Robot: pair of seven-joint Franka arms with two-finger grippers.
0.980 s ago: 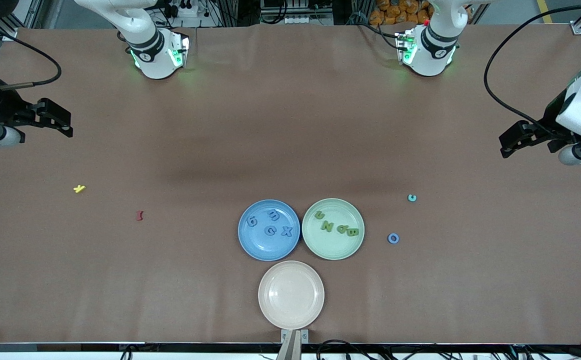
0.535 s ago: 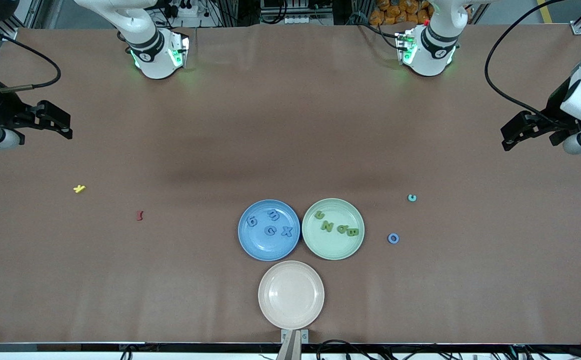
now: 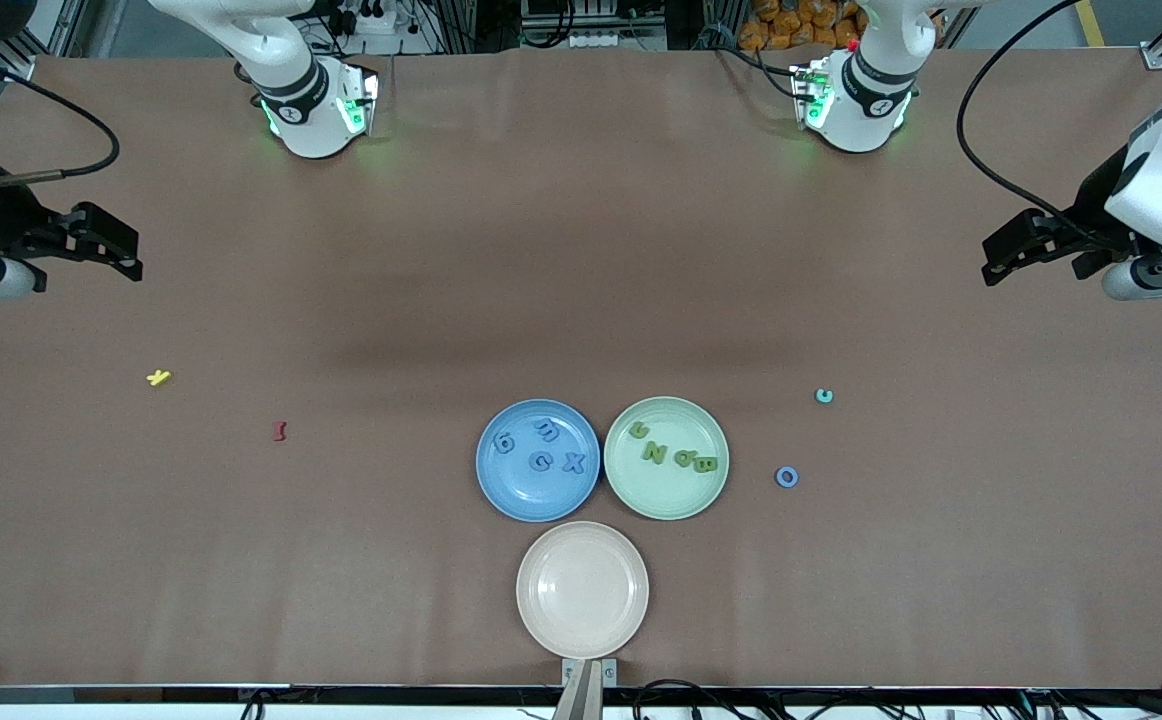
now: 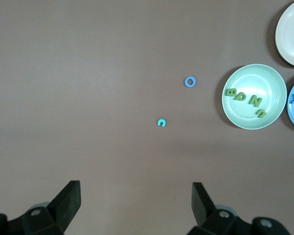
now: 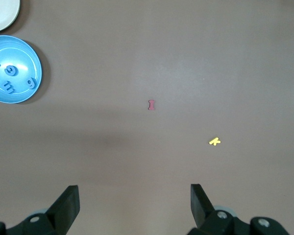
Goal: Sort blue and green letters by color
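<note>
Several blue letters lie in the blue plate. Several green letters lie in the green plate beside it. A blue letter O lies on the table beside the green plate, toward the left arm's end. It also shows in the left wrist view. My left gripper is open and empty, up over bare table at the left arm's end. My right gripper is open and empty over bare table at the right arm's end.
A teal letter c lies farther from the camera than the blue O. A yellow letter and a dark red letter lie toward the right arm's end. A beige plate sits nearest the camera.
My left gripper has moved toward the bases and then a little toward the table's middle. My right gripper has barely shifted. Nothing on the table has moved.
</note>
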